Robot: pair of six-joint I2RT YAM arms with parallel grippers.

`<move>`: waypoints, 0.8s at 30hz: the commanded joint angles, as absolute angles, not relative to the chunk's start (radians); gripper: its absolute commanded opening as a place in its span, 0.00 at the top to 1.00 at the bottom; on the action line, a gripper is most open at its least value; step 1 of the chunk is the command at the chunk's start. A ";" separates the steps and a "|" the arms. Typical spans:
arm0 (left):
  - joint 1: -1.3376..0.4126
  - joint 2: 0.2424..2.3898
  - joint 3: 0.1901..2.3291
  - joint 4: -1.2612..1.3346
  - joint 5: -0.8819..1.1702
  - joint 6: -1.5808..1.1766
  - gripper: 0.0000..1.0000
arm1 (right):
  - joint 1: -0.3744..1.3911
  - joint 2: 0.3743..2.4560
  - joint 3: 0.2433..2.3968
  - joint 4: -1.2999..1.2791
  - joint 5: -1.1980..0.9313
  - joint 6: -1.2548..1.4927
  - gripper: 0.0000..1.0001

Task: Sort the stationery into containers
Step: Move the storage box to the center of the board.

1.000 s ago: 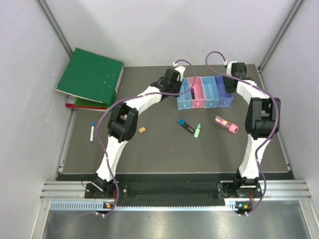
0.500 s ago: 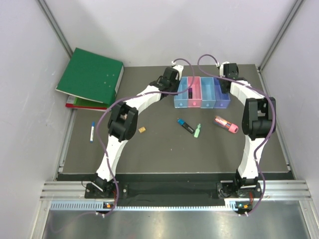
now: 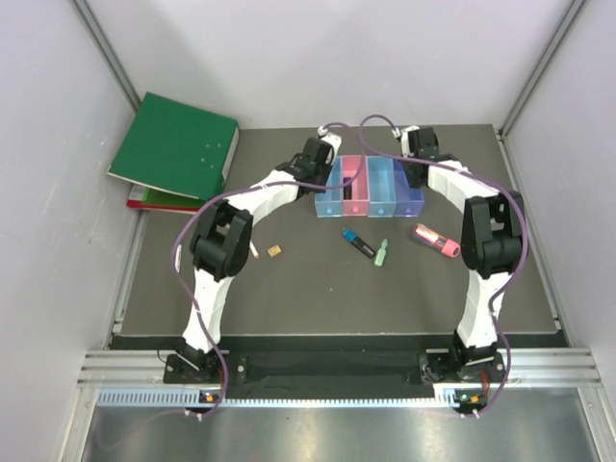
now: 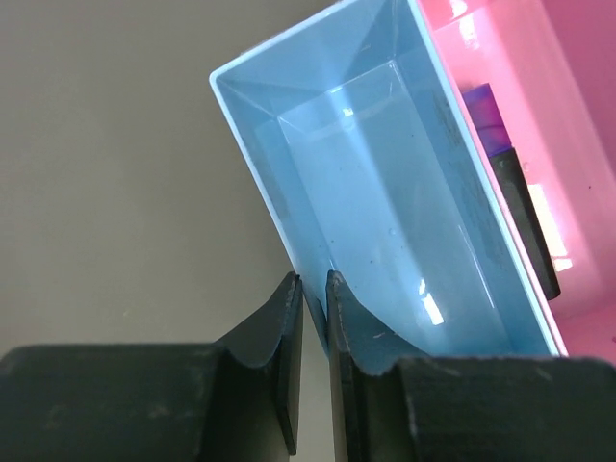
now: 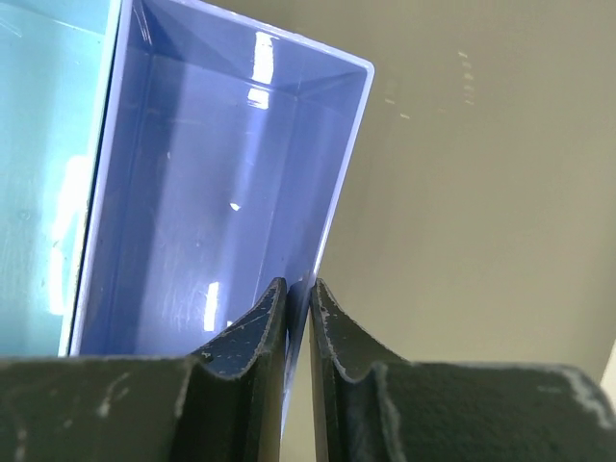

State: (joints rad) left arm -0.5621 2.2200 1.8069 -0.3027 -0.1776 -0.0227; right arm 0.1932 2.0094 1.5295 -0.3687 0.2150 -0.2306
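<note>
The containers, a joined row of translucent bins, stand at the back: light blue (image 3: 330, 197), pink (image 3: 354, 197), light blue (image 3: 380, 195) and purple (image 3: 411, 192). My left gripper (image 4: 310, 284) is shut on the outer wall of the left light blue bin (image 4: 385, 164). My right gripper (image 5: 299, 287) is shut on the outer wall of the purple bin (image 5: 221, 173). A dark item (image 4: 515, 192) lies in the pink bin (image 4: 568, 115). In front of the row lie a black-blue marker (image 3: 358, 243), a small green piece (image 3: 381, 252), a pink-red tube (image 3: 436, 241) and a tiny orange piece (image 3: 274, 251).
A green and a red binder (image 3: 178, 149) are stacked at the back left against the wall. The left arm's elbow (image 3: 221, 241) hangs over the left half of the mat, the right arm's elbow (image 3: 493, 236) near the right edge. White walls close in on both sides.
Both grippers have closed on the end walls of the bin row. The row has shifted left and slightly toward the front, and both arms have swung left with it.
</note>
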 commanded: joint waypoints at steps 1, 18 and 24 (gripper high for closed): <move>-0.585 2.111 1.706 -0.308 -0.107 0.035 0.88 | 0.296 1.936 1.528 -0.353 0.083 -0.204 0.91; -0.534 2.051 1.595 -0.258 -0.157 0.054 0.70 | 0.400 1.901 1.443 -0.347 0.098 -0.186 0.81; -0.534 2.026 1.585 -0.279 -0.152 0.040 0.59 | 0.400 1.898 1.457 -0.350 0.130 -0.224 0.52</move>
State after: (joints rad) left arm -0.5076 2.0731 1.5948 -0.3084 -0.2306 0.0536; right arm 0.3515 1.9442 1.4460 -0.3912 0.1993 -0.2020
